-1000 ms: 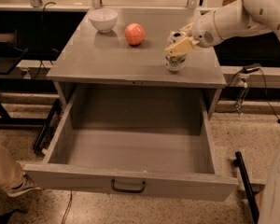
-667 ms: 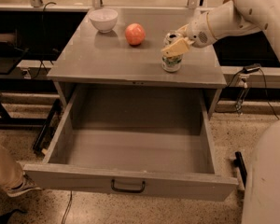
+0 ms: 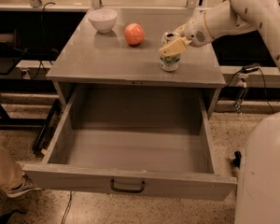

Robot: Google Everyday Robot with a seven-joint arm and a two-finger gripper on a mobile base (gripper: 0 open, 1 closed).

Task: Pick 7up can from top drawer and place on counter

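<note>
The 7up can [image 3: 170,60] stands upright on the counter [image 3: 107,59], right of centre near the front edge. My gripper [image 3: 174,40] reaches in from the right and is opening around the can's upper half. One tan finger [image 3: 171,47] crosses the can's front, and the other sits behind its top. The top drawer [image 3: 130,183] is pulled fully open below the counter. Its grey inside is bare, and its dark handle [image 3: 127,187] sits at the centre of the front panel.
A red-orange apple [image 3: 134,33] and a white bowl [image 3: 103,19] sit at the back of the counter, left of the can. My white base [image 3: 266,171] fills the lower right. A person's leg and shoe [image 3: 11,181] are at the lower left, with cables on the floor.
My gripper has moved the can slightly left over the counter. My base now fills more of the lower right.
</note>
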